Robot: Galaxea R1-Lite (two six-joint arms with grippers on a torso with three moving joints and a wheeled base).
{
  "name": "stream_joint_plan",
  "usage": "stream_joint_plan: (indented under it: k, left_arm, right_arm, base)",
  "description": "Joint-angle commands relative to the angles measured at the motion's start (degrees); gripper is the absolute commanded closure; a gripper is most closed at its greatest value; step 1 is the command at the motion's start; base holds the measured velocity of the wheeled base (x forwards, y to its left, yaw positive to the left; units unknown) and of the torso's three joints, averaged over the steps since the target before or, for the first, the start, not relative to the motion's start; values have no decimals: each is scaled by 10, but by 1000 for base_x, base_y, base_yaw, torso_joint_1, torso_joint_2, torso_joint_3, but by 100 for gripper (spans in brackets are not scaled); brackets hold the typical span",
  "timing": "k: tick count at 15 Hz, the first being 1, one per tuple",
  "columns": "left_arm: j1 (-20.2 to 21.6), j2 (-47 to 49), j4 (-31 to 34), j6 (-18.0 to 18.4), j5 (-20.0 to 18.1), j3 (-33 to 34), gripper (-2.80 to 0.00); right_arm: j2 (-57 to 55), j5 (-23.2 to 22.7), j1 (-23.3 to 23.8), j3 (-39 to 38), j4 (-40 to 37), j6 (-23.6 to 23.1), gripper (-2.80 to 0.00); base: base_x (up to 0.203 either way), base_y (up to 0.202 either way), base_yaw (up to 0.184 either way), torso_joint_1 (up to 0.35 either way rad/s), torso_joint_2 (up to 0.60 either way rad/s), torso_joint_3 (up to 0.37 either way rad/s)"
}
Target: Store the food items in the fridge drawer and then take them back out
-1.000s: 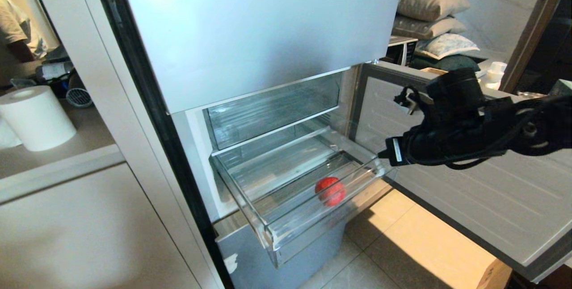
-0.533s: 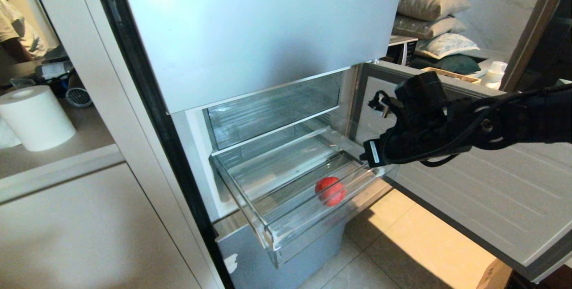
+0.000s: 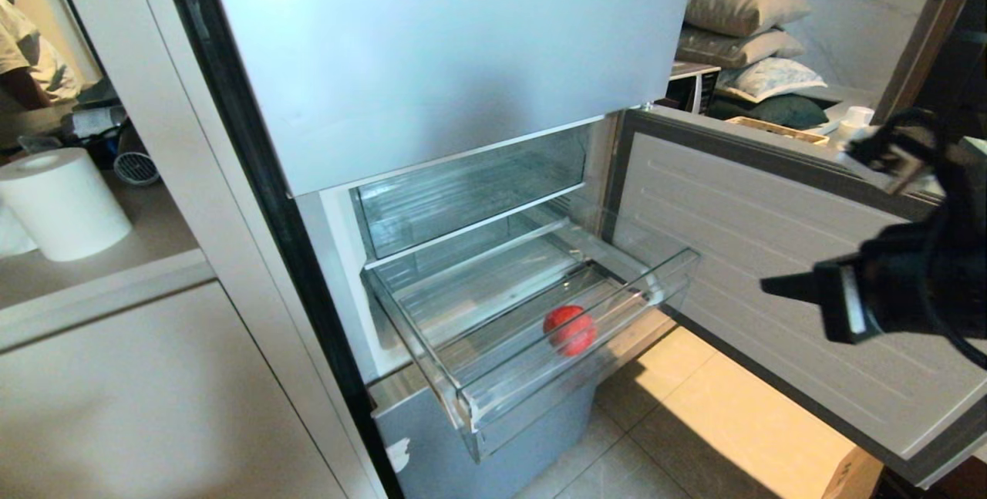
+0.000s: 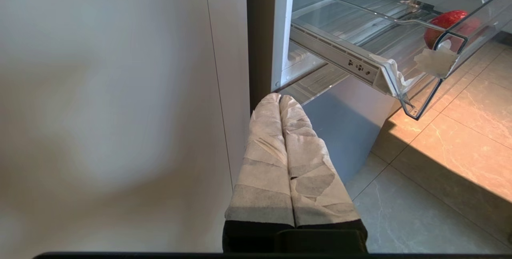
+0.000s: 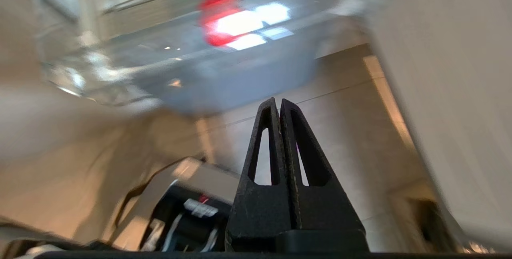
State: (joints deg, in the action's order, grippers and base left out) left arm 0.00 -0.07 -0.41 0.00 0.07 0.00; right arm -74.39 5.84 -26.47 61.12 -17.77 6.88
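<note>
A glossy red fruit (image 3: 570, 329) lies alone in the pulled-out clear fridge drawer (image 3: 555, 377), near the middle of its front. It also shows as the red fruit (image 4: 448, 25) behind the drawer's lip (image 4: 416, 91), and as a blurred red fruit (image 5: 218, 15). My right arm (image 3: 910, 291) hangs off to the right of the drawer, in front of the open door. The right gripper (image 5: 280, 103) is shut and empty, above the floor tiles. My left gripper (image 4: 280, 98), with tape-wrapped fingers, is shut on nothing, low beside the cabinet.
The open fridge door (image 3: 771, 206) stands to the right of the drawer. A paper roll (image 3: 62, 202) sits on the counter at left, with a person (image 3: 23, 52) behind it. Pillows (image 3: 740, 5) lie at the back right. A cardboard box (image 3: 852, 476) is on the floor.
My right arm has drawn back from the drawer's right corner to the right edge of the head view. The red fruit and the drawer have not moved.
</note>
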Motion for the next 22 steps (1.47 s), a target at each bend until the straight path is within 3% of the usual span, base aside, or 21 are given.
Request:
stream_joint_plan:
  k: [1, 3, 5, 7, 9, 11, 13, 17, 19, 22]
  left_arm:
    - [0, 1, 0, 0, 0, 1, 0]
    - [0, 1, 0, 0, 0, 1, 0]
    - [0, 1, 0, 0, 0, 1, 0]
    - [0, 1, 0, 0, 0, 1, 0]
    - [0, 1, 0, 0, 0, 1, 0]
    - [0, 1, 0, 0, 0, 1, 0]
    - [0, 1, 0, 0, 0, 1, 0]
    - [0, 1, 0, 0, 0, 1, 0]
    - [0, 1, 0, 0, 0, 1, 0]
    - [0, 1, 0, 0, 0, 1, 0]
  right_arm:
    - [210, 62, -4, -102, 0, 10, 0]
    - [315, 131, 15, -173, 2, 21, 0]
    - [373, 165, 110, -219, 3, 26, 0]
    - [414, 170, 176, -306, 29, 22, 0]
    - [445, 129, 223, -393, 109, -14, 0]
    - [486, 44, 254, -535, 223, -67, 0]
    - [573, -13, 271, -610, 254, -95, 0]
    - [736, -49, 269, -612, 202, -130, 0]
    - [744, -56, 267, -611, 175, -99, 0]
    - [744, -56, 266, -611, 175, -94, 0]
  base:
    - [0, 0, 0, 0, 0, 0]
    - [0, 0, 0, 0, 0, 0]
    - [0, 0, 0, 0, 0, 0]
    - [0, 0, 0, 0, 0, 0]
    - [0, 0, 0, 0, 0, 0]
    - [0, 0, 0, 0, 0, 0]
    - [0, 0, 0, 0, 0, 0]
    - [0, 0, 0, 0, 0, 0]
    - [0, 0, 0, 0, 0, 0]
    - [0, 0, 0, 0, 0, 0]
